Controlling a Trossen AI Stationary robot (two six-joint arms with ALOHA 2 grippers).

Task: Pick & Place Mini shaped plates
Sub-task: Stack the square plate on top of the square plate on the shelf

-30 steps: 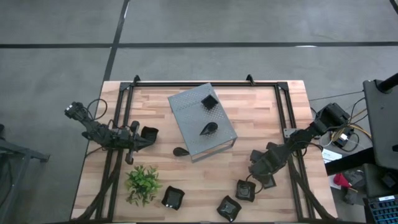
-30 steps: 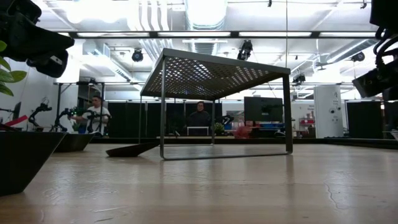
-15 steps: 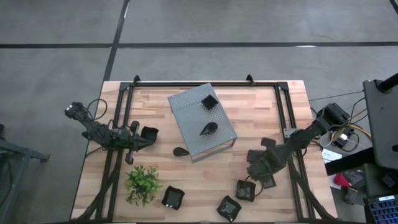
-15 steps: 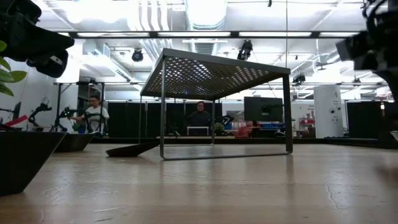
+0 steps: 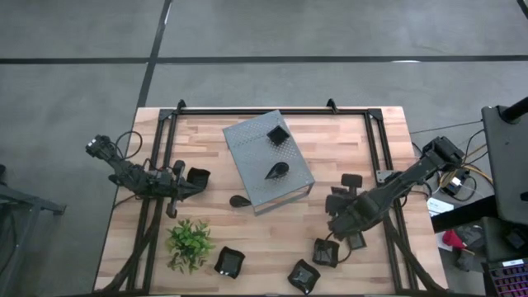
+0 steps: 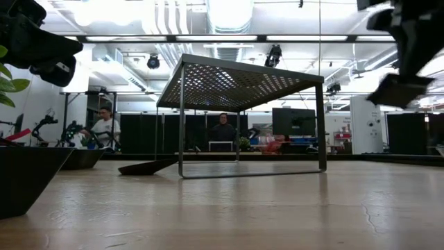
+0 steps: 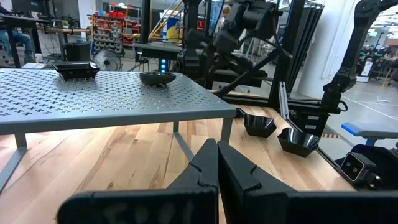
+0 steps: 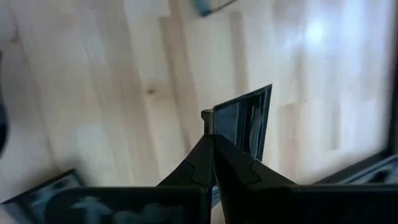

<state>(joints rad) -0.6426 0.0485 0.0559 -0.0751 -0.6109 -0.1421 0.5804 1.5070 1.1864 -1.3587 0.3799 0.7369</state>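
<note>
My right gripper [image 5: 345, 190] hangs over the table's right part, shut on a small black square plate [image 5: 350, 180], which the low view shows high in the air [image 6: 402, 90]. Two plates rest on the grey perforated box [image 5: 268, 161]: a square one [image 5: 278, 134] and a leaf-shaped one [image 5: 276, 171]. Another leaf plate [image 5: 240, 200] lies on the table at the box's near edge. Several more plates sit near the near edge [image 5: 229, 262] [image 5: 304, 276] [image 5: 324, 252] [image 5: 355, 240]. My left gripper [image 7: 217, 168] waits at the table's left, shut, with a black square plate [image 5: 198, 177] at its tip. My right gripper pinches the square plate by its rim [image 8: 239, 121] between the two fingers, coming from above. The plate is lifted clear of the table and hangs tilted below the fingers [image 6: 402, 90]. How far back it reaches between them does not show.
A green leafy plant [image 5: 190, 243] stands near the near-left corner. A black frame rail [image 5: 388, 157] runs along the table's right side and another along the left. Bare wood lies between the box and the plates at the near edge.
My right gripper has risen with the square plate and moved toward the far edge and the grey box. The plate is now higher above the table than before. The plates on the table have stayed where they were.
</note>
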